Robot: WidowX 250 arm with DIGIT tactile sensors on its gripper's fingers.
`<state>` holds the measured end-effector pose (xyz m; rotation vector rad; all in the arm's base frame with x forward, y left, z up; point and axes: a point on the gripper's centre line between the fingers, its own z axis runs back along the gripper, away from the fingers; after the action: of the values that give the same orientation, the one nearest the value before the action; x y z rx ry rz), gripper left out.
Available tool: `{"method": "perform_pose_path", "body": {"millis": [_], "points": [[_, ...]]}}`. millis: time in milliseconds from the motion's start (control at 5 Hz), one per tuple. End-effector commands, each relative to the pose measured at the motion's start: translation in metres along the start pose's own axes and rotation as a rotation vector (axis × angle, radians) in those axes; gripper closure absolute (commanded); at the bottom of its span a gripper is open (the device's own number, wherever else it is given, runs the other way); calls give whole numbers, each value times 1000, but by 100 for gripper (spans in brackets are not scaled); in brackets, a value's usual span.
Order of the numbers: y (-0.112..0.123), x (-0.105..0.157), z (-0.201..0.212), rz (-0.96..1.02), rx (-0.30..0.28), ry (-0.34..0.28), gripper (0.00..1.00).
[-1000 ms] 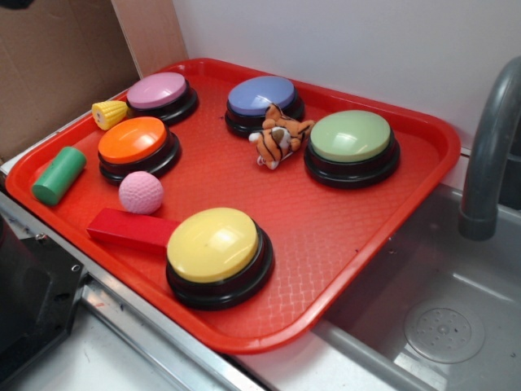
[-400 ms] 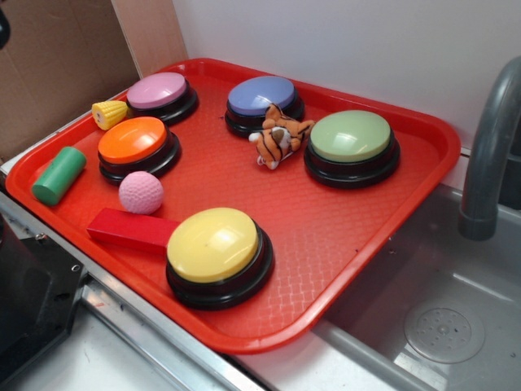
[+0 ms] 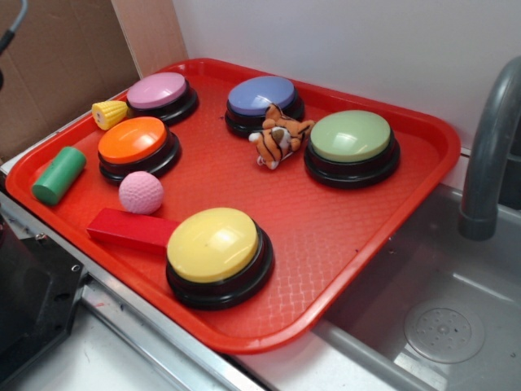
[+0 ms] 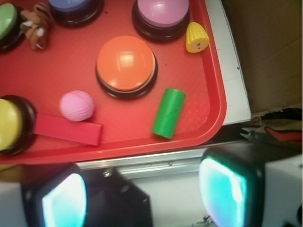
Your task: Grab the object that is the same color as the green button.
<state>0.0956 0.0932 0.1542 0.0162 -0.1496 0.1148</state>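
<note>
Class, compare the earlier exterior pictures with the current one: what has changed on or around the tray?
Only a dark arm part at the top left edge shifted slightly between pictures. Nothing was gripped or released. The green cylinder, green button, red block, pink ball and tray kept their places; the gripper is open, holding nothing.

A plain white wall [image 3: 350, 41] rises behind the red tray [image 3: 342, 244], which serves as the landmark here. To the tray's left stands a brown cardboard sheet [image 3: 57, 65], with a pale wooden panel [image 3: 151, 32] beside it against the wall. To the tray's right lies a grey metal sink [image 3: 440, 318] with a round drain, and a grey tap [image 3: 488, 155] curves up over it. A metal counter edge [image 3: 155, 326] runs along the tray's near side. The light is soft and even.
</note>
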Motion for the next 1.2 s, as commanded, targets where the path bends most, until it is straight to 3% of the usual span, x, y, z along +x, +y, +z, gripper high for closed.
{"method": "perform_pose_path", "body": {"millis": [0,200,400,800,1000], "points": [[28,3,-50,93,49,-9,0],[33,9,-74,148,80,2,0],[35,13,-103,198,52,-12,0],[24,20,-136,183,63,20,0],[20,18,-141,197,97,34,75]]}}
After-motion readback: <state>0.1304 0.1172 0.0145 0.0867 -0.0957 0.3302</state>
